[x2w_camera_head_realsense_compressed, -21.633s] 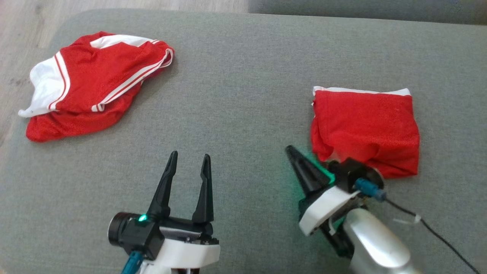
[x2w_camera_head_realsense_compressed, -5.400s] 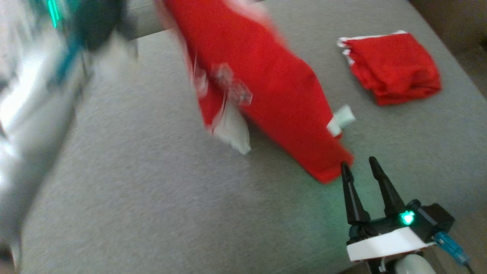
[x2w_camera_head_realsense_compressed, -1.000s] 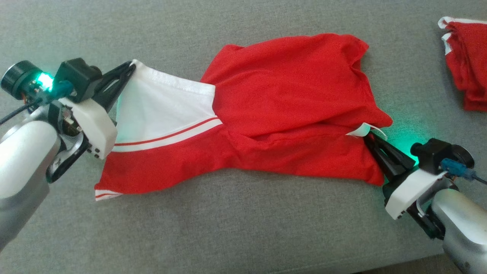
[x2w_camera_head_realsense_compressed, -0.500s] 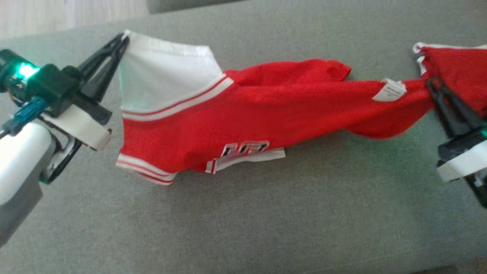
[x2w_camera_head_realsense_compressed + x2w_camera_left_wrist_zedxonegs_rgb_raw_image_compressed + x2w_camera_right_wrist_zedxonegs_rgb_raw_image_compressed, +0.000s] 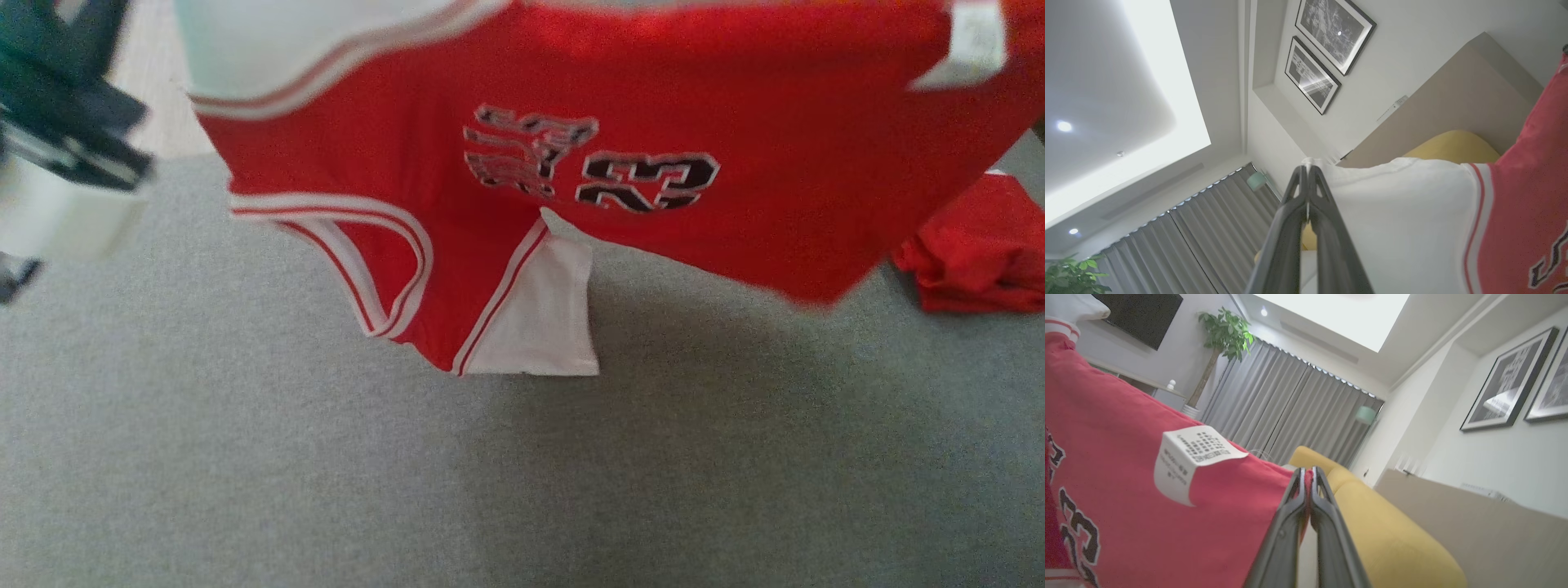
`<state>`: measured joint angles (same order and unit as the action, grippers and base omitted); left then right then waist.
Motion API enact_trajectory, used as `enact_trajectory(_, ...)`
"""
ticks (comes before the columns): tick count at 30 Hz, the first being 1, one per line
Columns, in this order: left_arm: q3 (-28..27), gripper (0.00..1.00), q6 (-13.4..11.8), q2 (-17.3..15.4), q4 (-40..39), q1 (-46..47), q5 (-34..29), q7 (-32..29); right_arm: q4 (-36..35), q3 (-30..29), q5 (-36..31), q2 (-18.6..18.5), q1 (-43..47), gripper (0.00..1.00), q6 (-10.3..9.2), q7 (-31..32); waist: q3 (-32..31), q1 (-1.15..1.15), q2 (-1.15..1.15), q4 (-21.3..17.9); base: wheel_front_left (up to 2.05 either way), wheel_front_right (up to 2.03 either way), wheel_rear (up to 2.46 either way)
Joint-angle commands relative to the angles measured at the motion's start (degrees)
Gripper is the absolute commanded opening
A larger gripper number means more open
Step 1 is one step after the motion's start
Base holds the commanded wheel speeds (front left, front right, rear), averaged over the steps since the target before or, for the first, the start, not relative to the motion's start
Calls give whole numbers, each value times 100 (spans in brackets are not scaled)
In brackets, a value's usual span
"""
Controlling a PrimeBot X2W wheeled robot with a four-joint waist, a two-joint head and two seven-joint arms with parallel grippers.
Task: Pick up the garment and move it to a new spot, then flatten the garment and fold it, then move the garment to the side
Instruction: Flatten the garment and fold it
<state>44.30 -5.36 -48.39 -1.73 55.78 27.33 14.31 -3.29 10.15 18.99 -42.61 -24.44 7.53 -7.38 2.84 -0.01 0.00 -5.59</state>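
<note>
So I've got the red garment [image 5: 653, 98] hanging in the air over the grey cushion [image 5: 245, 474], spread out between my two arms. My left jaws are pressed together on its white corner [image 5: 1392, 204], and my right jaws are pinching the red corner next to the care label [image 5: 1188, 461]. The 23 print [image 5: 645, 180] faces my head camera. The bottom hem looks like it hangs just off the cushion, though it's blurry and I can't be sure.

Next up, I reckon, is laying it flat. I want to keep the top edge tight and level so nothing bunches in the middle. Then I bring both arms down together, let the hem touch first and drape the rest away from it (no letting go early!). The white flap [image 5: 539, 318] at the bottom could fold under, so it's worth watching. I'd also stay off the folded red piece [image 5: 980, 253] on the right.
</note>
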Motion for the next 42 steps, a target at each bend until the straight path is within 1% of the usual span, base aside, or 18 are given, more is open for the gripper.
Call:
enact_trajectory(1,-374,0,-29,-300,-73,343,-39,27,-186,-51,-32,-261,-199,0,-4,33,-29,1,0,11,0,0,0)
enact_trajectory(3,-487,0,-2,-345,-117,562,-132,39,-300,-57,-28,-343,-453,0,-4,114,-45,1,0,13,0,0,0)
enact_trajectory(6,-654,0,92,-307,-137,906,-143,51,-352,69,13,-481,-919,0,-4,210,-9,1,0,30,0,0,0)
enact_trajectory(8,-693,0,202,-281,-51,1156,-191,53,-298,261,70,-537,-1297,0,-4,232,62,1,0,40,0,0,0)
enact_trajectory(11,-668,0,420,-162,273,1542,-219,18,-11,596,169,-523,-1891,0,-4,243,255,1,0,76,0,0,0)
enact_trajectory(14,-549,0,690,29,680,1977,-286,-113,410,901,434,-447,-2468,0,-4,295,616,1,0,149,0,0,0)
enact_trajectory(16,-482,0,821,181,992,2280,-340,-189,714,1130,536,-416,-2874,0,-4,281,927,1,0,211,0,0,0)
enact_trajectory(21,-307,0,961,553,1819,3129,-692,-272,1411,1637,721,-357,-3908,0,-4,133,1812,1,0,413,0,0,0)
enact_trajectory(24,-301,0,913,792,2256,3762,-985,-170,1760,1812,733,-393,-4524,0,-4,-21,2294,1,0,539,0,0,0)
enact_trajectory(27,-409,0,649,1021,2549,4301,-1248,-30,2101,1970,661,-443,-5083,0,-4,-211,2624,1,0,631,0,0,0)
enact_trajectory(29,-488,0,529,1165,2669,4600,-1359,30,2312,2031,562,-494,-5431,0,-4,-348,2789,1,0,690,0,0,0)
enact_trajectory(31,-565,0,484,1303,2719,4816,-1406,58,2448,2057,454,-546,-5711,0,-4,-472,2934,1,0,747,0,0,0)
enact_trajectory(32,-589,0,503,1357,2673,4878,-1425,62,2490,2082,402,-576,-5812,0,-4,-517,3007,1,0,771,0,0,0)
enact_trajectory(34,-642,0,532,1414,2488,4862,-1474,65,2570,2156,338,-625,-5931,0,-4,-587,3152,1,0,830,0,0,0)
enact_trajectory(37,-783,0,562,1434,2166,4509,-1413,67,2691,2356,349,-663,-5895,0,-4,-644,3330,1,0,906,0,0,0)
enact_trajectory(38,-783,0,562,1434,2166,4509,-1413,67,2691,2356,349,-663,-5895,0,-4,-644,3330,1,0,906,0,0,0)
enact_trajectory(40,-805,0,584,1388,1885,4084,-1436,67,2777,2461,396,-669,-5791,0,-4,-673,3434,1,0,960,0,0,0)
enact_trajectory(42,-819,0,540,1323,1578,3548,-1483,67,2873,2547,448,-653,-5631,0,-4,-701,3487,1,0,1010,0,0,0)
